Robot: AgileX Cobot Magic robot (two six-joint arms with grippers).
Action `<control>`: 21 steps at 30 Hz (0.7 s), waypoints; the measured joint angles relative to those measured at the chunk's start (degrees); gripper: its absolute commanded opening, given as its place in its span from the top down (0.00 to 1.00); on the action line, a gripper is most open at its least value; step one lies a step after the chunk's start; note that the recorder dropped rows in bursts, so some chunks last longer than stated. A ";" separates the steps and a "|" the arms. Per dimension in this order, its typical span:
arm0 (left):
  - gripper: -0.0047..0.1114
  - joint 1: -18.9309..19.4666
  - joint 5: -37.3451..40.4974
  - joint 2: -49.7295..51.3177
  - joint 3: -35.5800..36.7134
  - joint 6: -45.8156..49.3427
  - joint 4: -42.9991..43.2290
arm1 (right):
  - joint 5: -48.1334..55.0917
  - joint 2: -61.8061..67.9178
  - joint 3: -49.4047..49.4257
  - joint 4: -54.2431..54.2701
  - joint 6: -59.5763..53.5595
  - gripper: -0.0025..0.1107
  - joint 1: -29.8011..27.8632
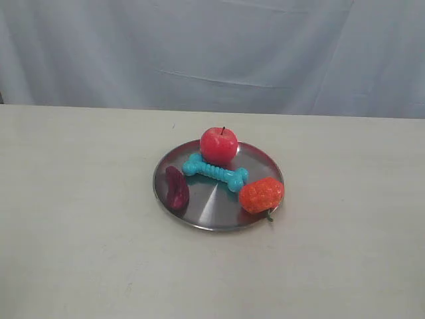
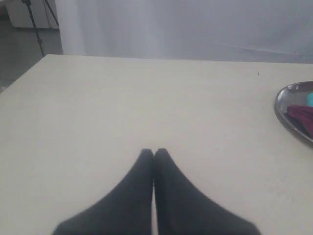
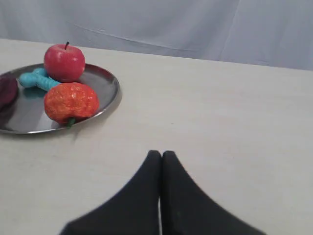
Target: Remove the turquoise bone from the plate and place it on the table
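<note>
The turquoise bone (image 1: 215, 171) lies across the middle of the silver plate (image 1: 206, 209), between a red apple and an orange fruit. The right wrist view shows the bone (image 3: 38, 80) partly behind the orange fruit on the plate (image 3: 105, 83). My right gripper (image 3: 161, 154) is shut and empty over bare table (image 3: 220, 122), well off the plate. My left gripper (image 2: 154, 152) is also shut and empty above the table (image 2: 122, 98), with the plate's rim (image 2: 281, 110) and a sliver of the bone (image 2: 309, 99) at the view's edge. Neither gripper shows in the exterior view.
On the plate stand a red apple (image 1: 218, 145), an orange strawberry-like fruit (image 1: 261, 195) at the rim, and a dark purple piece (image 1: 176, 188). A pale cloth backdrop (image 1: 212, 53) hangs behind the table (image 1: 80, 219). The table's corner (image 2: 46, 56) shows in the left wrist view.
</note>
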 measured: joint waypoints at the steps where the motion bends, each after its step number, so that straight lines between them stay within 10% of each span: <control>1: 0.96 0.00 0.00 0.00 0.00 0.00 0.00 | -0.12 0.00 0.00 -3.62 -0.55 0.98 0.00; 15: 0.96 0.00 0.00 0.00 0.00 0.00 0.00 | -3.07 0.00 0.00 -13.68 -2.52 0.98 0.00; 21: 0.96 0.00 0.00 0.00 0.00 0.00 0.00 | -22.61 0.00 0.23 -20.88 -3.91 0.98 0.00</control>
